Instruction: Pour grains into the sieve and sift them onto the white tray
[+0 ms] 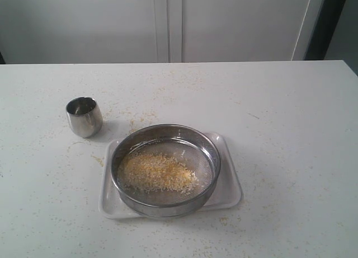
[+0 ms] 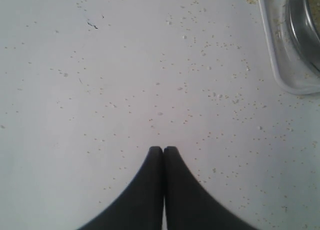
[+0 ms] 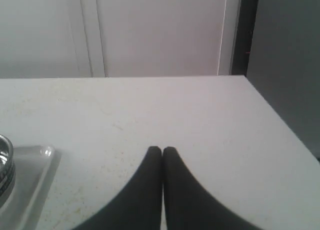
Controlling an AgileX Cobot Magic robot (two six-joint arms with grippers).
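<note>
Grippers both pinched closed and empty: left gripper [image 2: 163, 149] over the speckled table [image 2: 100, 90] near a corner of the white tray [image 2: 280, 65], right gripper [image 3: 162, 150] by its other side; sieve [image 1: 165, 169] rests on the tray, grains [image 1: 156, 172] heaped on its mesh; steel cup [image 1: 84, 117] stands upright beyond, leftward, apart.

The sieve [image 1: 168, 209] covered most of the white tray [image 1: 228, 190], only its rim showing. Both wrist views cropped them: one tray corner in the left, a sliver of each in the right. The inside of the steel cup [image 1: 84, 118] was too dim to read.
</note>
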